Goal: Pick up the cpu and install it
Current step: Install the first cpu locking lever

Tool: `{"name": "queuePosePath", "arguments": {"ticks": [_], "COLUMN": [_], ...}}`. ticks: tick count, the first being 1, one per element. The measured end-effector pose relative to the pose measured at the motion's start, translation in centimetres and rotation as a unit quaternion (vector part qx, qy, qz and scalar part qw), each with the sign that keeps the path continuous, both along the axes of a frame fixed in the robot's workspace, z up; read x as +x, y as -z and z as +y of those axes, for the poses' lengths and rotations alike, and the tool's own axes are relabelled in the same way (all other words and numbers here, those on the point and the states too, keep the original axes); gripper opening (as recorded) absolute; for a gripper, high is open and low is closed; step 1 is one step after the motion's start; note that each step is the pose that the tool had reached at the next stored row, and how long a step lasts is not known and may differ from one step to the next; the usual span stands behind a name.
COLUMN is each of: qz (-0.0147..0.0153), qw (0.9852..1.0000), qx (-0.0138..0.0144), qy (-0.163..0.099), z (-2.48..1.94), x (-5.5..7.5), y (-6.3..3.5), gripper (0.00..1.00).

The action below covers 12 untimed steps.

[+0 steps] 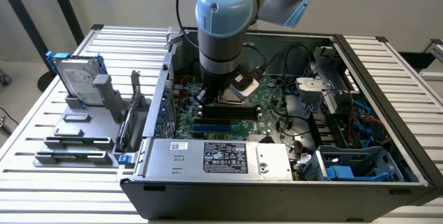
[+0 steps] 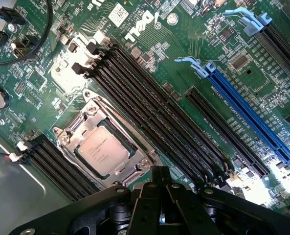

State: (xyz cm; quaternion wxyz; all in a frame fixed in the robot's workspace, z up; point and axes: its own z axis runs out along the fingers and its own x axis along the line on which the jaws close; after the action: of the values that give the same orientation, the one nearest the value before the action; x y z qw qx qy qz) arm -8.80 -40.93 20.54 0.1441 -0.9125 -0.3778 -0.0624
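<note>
Cpu [image 2: 103, 150] sits in its motherboard socket [image 2: 66, 139], memory slots [image 2: 149, 117] beside; closed, empty pincer [image 2: 160, 188] hovers near.

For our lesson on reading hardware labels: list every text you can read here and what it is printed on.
"DELL": white logo on the green circuit board.
Print on the cpu: too small to read.
Sticker on the metal box: too small.
Hard drive label: blurred.
Other board markings: unreadable.
</note>
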Motion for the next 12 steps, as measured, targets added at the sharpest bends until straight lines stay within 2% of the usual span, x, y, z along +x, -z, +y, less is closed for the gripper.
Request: {"name": "queuePosePath", "arguments": {"ticks": [12], "qz": [0.0025], "qw": [1.0000], "qx": [-0.0001], "qy": [0.000], "z": [0.19], "x": [-0.04], "y": [0.78], "gripper": [0.11]}}
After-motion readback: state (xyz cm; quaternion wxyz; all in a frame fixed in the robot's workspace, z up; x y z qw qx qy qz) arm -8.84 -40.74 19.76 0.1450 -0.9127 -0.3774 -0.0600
